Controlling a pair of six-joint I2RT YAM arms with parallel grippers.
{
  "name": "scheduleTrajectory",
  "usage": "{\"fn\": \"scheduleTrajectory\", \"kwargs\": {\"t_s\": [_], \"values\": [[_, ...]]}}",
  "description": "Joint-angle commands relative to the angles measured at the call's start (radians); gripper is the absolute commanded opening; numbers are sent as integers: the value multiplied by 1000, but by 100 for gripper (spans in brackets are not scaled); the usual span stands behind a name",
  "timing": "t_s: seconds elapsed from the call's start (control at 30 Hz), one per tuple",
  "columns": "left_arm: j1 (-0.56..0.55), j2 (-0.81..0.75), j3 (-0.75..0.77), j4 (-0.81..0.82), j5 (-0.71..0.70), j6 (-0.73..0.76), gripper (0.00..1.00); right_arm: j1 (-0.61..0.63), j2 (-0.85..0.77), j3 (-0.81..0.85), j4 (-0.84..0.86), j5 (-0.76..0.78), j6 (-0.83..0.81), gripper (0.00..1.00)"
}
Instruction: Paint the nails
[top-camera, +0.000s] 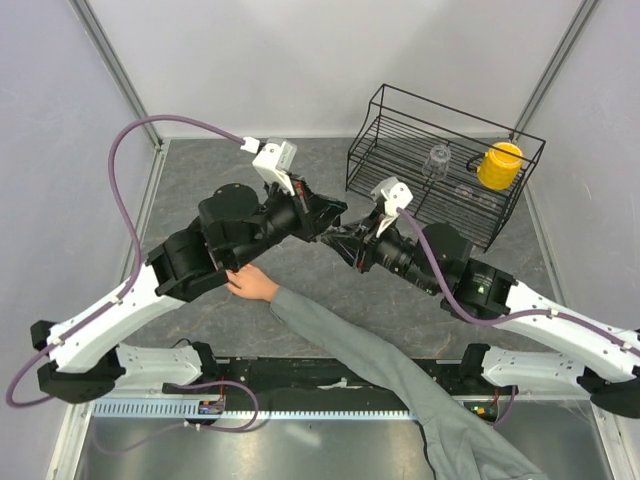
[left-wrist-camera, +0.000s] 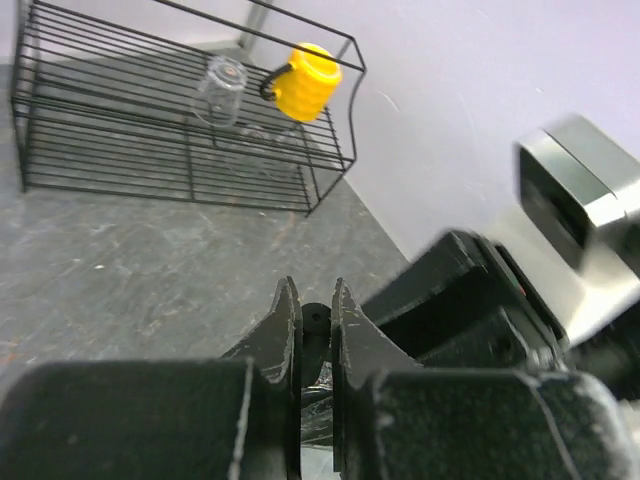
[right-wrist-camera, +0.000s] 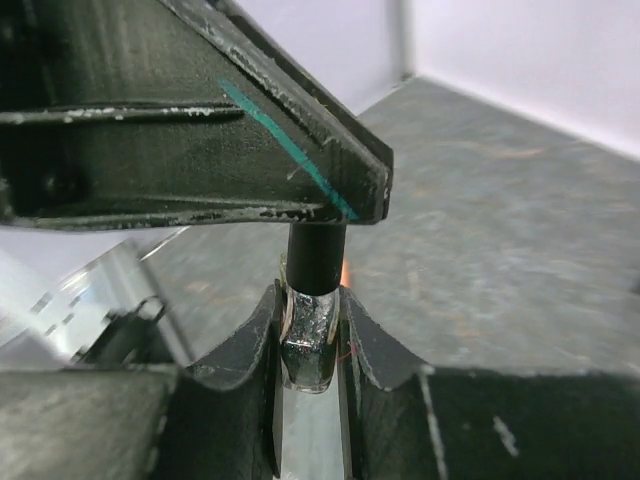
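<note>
One bare hand (top-camera: 252, 283) on a grey sleeve (top-camera: 400, 370) lies on the table (top-camera: 320, 300), its nails probably tucked under the left arm, too small to see. Just beyond, the right gripper (right-wrist-camera: 310, 320) clamps a small glass bottle (right-wrist-camera: 308, 350) while the left gripper (left-wrist-camera: 315, 300) pinches its black cap (right-wrist-camera: 317, 258). Farthest back, a wire rack (top-camera: 380, 130) holds a yellow mug (top-camera: 499, 166) and a glass (top-camera: 437, 158).

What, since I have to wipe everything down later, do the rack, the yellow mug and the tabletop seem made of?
The rack looks like thin metal wire with a matte black coating. The yellow mug seems plastic: opaque, ribbed, evenly coloured, with a dark handle. The tabletop is matte grey and mottled like stone, though it could be laminate.
</note>
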Motion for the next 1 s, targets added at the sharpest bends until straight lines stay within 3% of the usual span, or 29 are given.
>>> {"fn": "scheduleTrajectory", "kwargs": {"t_s": [0.0,0.17,0.27,0.3,0.4,0.43,0.6,0.67,0.7,0.73,0.83,0.87,0.97], "values": [[-105,128,110,-134,-283,-16,2,97,48,32,-34,456,-121,0],[-87,97,72,-30,-178,1,2,92,-10,-63,104,240,-175,0],[-48,33,-4,53,-30,7,36,63,-42,-94,130,128,-179,0],[-32,11,-30,124,16,4,60,52,-59,-115,139,96,-176,0],[44,-58,-118,205,169,-20,79,-18,-95,-143,152,-29,-149,0],[88,-70,-145,215,244,-26,80,-70,-100,-148,150,-52,-140,0],[271,-159,-305,382,569,-143,85,-270,-126,-183,181,-471,-43,0],[346,-173,-353,530,740,-187,86,-353,-126,-195,242,-590,32,0],[364,-161,-369,556,787,-218,86,-382,-111,-206,279,-750,69,0],[381,-153,-373,568,847,-229,86,-432,-97,-212,387,-817,181,0],[386,-121,-388,616,902,-253,83,-485,-28,-249,681,-1022,378,0],[386,-115,-391,660,918,-264,82,-489,1,-253,740,-1043,481,0],[387,-95,-399,722,953,-299,75,-494,29,-253,805,-1068,523,0]]}}
